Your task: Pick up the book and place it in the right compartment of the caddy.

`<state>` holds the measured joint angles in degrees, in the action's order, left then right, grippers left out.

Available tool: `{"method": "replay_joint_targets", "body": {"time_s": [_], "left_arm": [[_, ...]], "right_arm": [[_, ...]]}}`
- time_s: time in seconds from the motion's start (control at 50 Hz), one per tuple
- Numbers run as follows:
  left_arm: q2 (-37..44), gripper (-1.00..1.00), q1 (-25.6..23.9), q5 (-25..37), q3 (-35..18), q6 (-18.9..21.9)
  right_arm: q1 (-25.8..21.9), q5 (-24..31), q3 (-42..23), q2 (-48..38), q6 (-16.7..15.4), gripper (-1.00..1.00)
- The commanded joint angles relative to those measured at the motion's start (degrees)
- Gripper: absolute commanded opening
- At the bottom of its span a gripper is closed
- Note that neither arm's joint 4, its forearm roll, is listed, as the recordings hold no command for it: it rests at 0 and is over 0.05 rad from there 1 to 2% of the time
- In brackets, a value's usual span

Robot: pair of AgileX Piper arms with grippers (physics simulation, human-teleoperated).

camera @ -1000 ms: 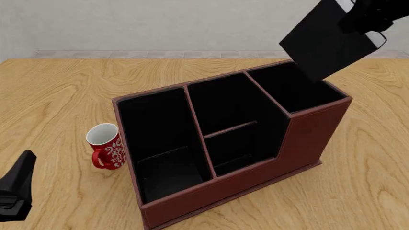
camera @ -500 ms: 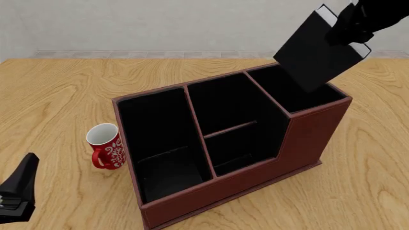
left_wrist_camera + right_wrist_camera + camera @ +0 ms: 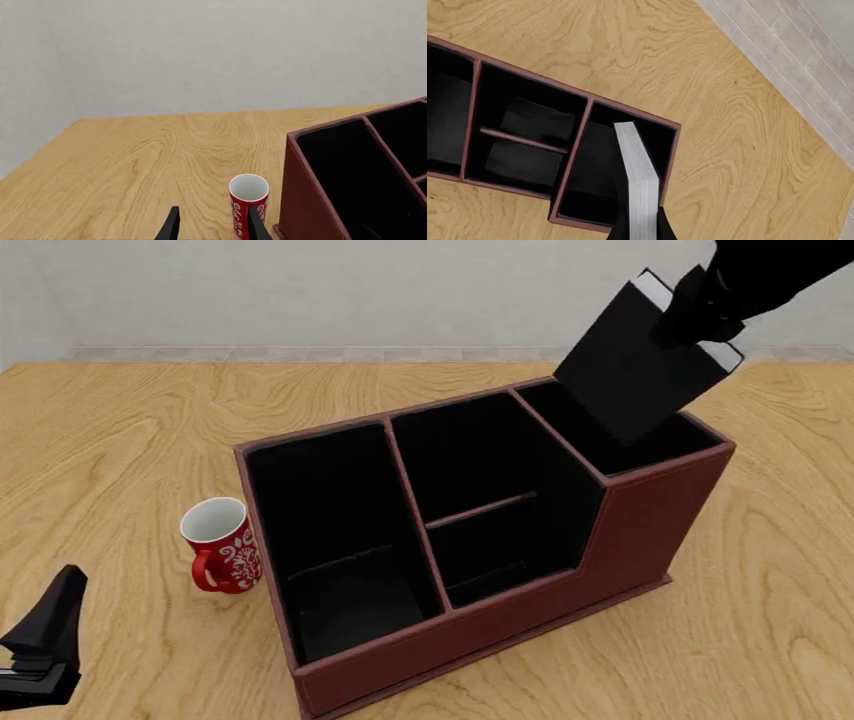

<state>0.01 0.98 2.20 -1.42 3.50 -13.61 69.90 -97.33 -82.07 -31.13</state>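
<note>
A: Item one, the book [image 3: 634,365]?
B: Black hardcover, white page edges. Upper right of the front view, tilted, top leaning right, its lower corner dipping into the right compartment [image 3: 627,445]. In the right wrist view the page edge [image 3: 639,180] runs down over that same end section [image 3: 594,170].

A: Held by?
B: Right pincer [image 3: 701,315], clamped on the book's upper end; its fingers [image 3: 666,229] flank the pages at the bottom of the wrist view.

A: Item two, the caddy [image 3: 641,530]?
B: Reddish-brown box, black lining, centre of the front view, set at an angle on the wood surface [image 3: 120,430]. Three sections: a long one at left, a middle one split by a crossbar, a squarish one at upper right. Front wall steps down across the left and middle sections.

A: Item three?
B: Mug [image 3: 220,545], red with white pattern, upright, just left of the caddy, apart from it. Also bottom centre of the left wrist view [image 3: 249,202], beside the caddy's wall [image 3: 303,200].

A: Left pincer [image 3: 47,645]?
B: Lower left corner of the front view, low over the surface, well clear of mug and caddy. Fingers [image 3: 171,227] apart, nothing between them.
</note>
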Motion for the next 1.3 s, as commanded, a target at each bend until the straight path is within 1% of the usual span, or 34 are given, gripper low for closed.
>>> {"method": "replay_joint_targets", "body": {"time_s": [0.02, 0.06, 0.14, 0.16, 0.18, 0.22, 0.32, 0.38, 0.54, 0.58, 0.66, 0.72, 0.76, 0.84, 1.1, 1.14, 1.18, 1.28, 1.3], "left_arm": [[0.0, 1.00, 0.3, -0.4, 0.7, -0.1], [0.0, 1.00, 0.3, -0.4, 0.9, -0.1], [0.0, 1.00, 0.4, -0.5, 0.8, -0.2], [0.0, 1.00, 0.4, -0.5, 0.8, 0.0], [0.0, 1.00, 0.4, -0.5, 0.8, -0.1], [0.0, 1.00, 0.4, -0.5, 0.9, 0.0], [0.0, 1.00, 0.5, -0.5, 1.0, 0.0], [0.0, 1.00, 0.5, -0.5, 1.1, 0.0], [0.0, 1.00, 0.7, -0.4, 1.2, -0.1], [0.0, 1.00, 0.8, -0.4, 1.2, 0.0], [0.0, 1.00, 0.7, -0.4, 1.3, -0.2], [0.0, 1.00, 0.8, -0.5, 1.3, -0.2], [0.0, 1.00, 0.9, -0.5, 1.3, -0.2], [0.0, 1.00, 0.9, -0.4, 1.4, -0.3], [0.0, 1.00, 1.3, -0.3, 1.4, 0.0], [0.0, 1.00, 1.4, -0.3, 1.4, -0.1], [0.0, 1.00, 1.4, -0.2, 1.4, 0.0], [0.0, 1.00, 1.5, -0.2, 1.4, -0.1], [0.0, 1.00, 1.6, -0.2, 1.4, -0.1]], "right_arm": [[-0.6, 0.0, 0.1, -0.8, 1.6, -1.00], [0.2, 0.0, 0.8, -0.8, 0.8, -1.00], [0.1, 0.0, 1.0, -1.0, 1.0, -1.00], [0.8, 0.0, 1.4, -0.8, -0.3, -1.00], [1.1, 0.0, 1.9, -0.7, -0.7, -1.00], [0.7, 0.0, 1.6, -1.0, 0.1, -1.00], [0.6, 0.0, 1.7, -1.3, 0.0, -1.00], [-0.2, 0.0, 1.2, -1.8, 0.9, -1.00], [-0.6, 0.0, 1.5, -2.7, 1.2, -1.00], [-0.3, 0.0, 1.6, -3.0, 0.9, -1.00], [-1.1, 0.0, 1.2, -3.7, 1.4, -1.00], [-0.2, 0.0, 1.7, -3.9, 0.3, -1.00], [-0.6, 0.0, 1.8, -4.1, 0.9, -1.00], [0.4, 0.0, 2.3, -4.2, 0.0, -1.00], [0.0, 0.0, 2.4, -5.3, 0.9, -1.00], [-0.3, 0.0, 2.4, -5.5, 1.5, -1.00], [0.2, 0.0, 2.6, -5.5, 1.0, -1.00], [-0.1, 0.0, 2.5, -5.9, 1.3, -1.00], [-0.7, 0.0, 2.6, -6.0, 2.0, -1.00]]}}
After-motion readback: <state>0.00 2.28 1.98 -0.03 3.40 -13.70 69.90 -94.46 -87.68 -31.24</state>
